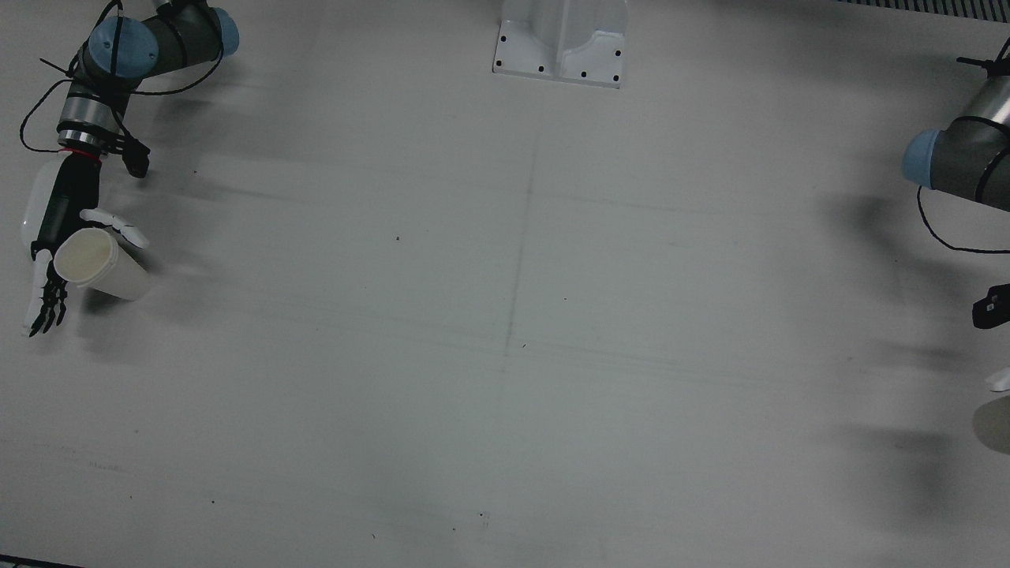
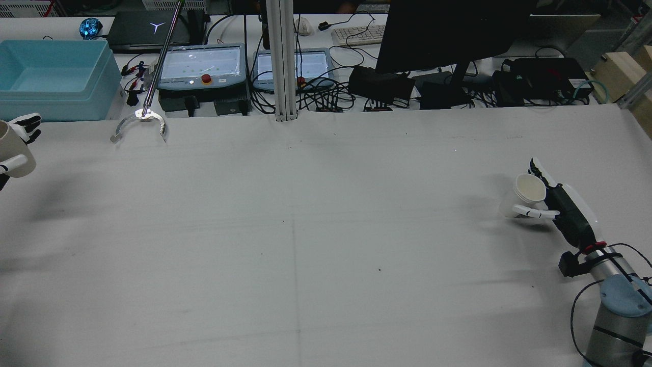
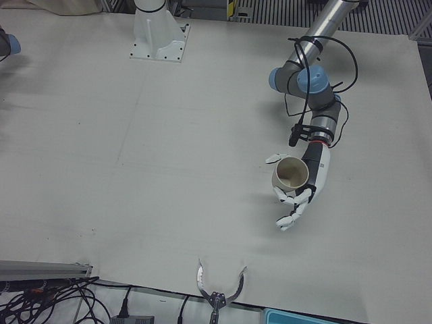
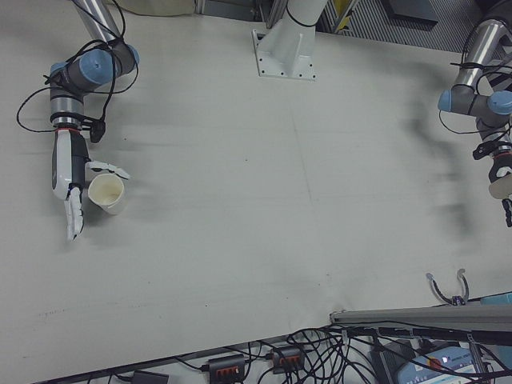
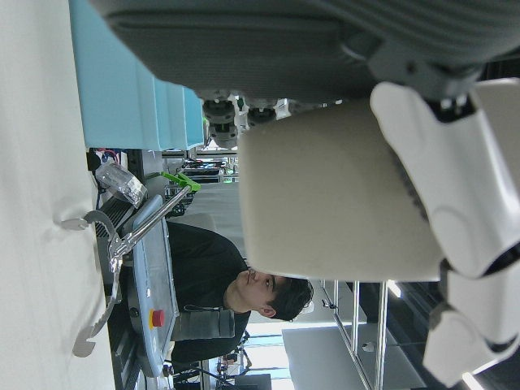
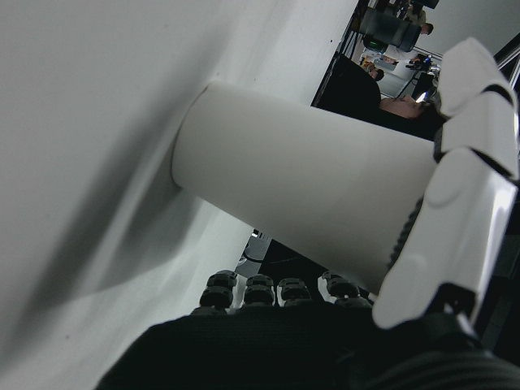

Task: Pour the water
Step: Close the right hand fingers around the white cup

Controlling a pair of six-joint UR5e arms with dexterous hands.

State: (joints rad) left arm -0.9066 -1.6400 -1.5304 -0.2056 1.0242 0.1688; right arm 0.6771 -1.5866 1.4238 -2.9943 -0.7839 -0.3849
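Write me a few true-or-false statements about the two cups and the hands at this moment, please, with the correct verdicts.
1. Each hand holds a cup. False: the left hand grips the beige cup, but the right hand does not grip the white cup.
2. The two cups are touching. False: they are at opposite ends of the table.
3. The white cup stands upright. True.
4. The beige cup is lifted off the table. True.
5. A pitcher stands at the table's centre. False: no pitcher is visible.
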